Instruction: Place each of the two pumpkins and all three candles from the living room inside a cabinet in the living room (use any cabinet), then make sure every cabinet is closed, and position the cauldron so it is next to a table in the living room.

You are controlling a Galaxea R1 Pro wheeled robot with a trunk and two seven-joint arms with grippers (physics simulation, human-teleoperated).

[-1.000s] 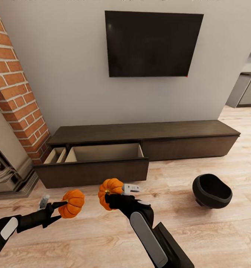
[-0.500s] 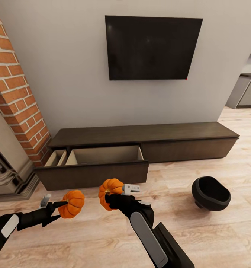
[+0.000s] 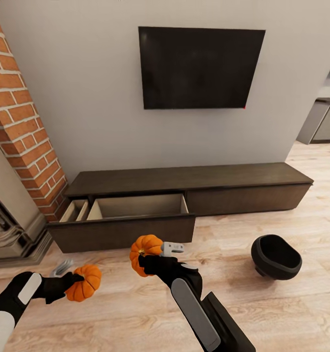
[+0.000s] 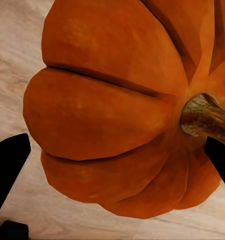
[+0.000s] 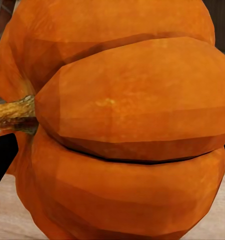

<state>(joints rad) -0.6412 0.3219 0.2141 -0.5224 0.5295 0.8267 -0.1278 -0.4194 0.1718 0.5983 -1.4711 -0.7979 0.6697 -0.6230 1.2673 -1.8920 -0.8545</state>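
Far left: brick column (image 3: pixel 13 112), grey hearth base (image 3: pixel 11 234) below it.
Lower left: left claw (image 3: pixel 69 285) pinching left pumpkin (image 3: pixel 84 282), held low over wood floor (image 3: pixel 116 313). Left wrist view: same pumpkin (image 4: pixel 117 110) close up, stem (image 4: pixel 205 117) to one side, dark fingertips (image 4: pixel 7 170) at either edge of the fruit.
Left of centre, against grey wall (image 3: pixel 86 98): cabinet (image 3: pixel 194 177), long and low; left drawer (image 3: pixel 125 222) pulled out, pale interior exposed, narrow divided compartment at its left end. Contents of drawer not resolvable from this angle.
Centre: right claw (image 3: pixel 150 254) clamped on right pumpkin (image 3: pixel 144 254), raised just in front of the open drawer front. Right wrist view: pumpkin (image 5: pixel 127 130) across the lens, stem (image 5: pixel 12 116) at the edge.
Above centre: black TV (image 3: pixel 201 67) on wall.
Right: cauldron (image 3: pixel 276 256) on floor, tilted, mouth facing up and toward camera, well apart from cabinet.
Far right: grey kitchen units (image 3: pixel 326 122).
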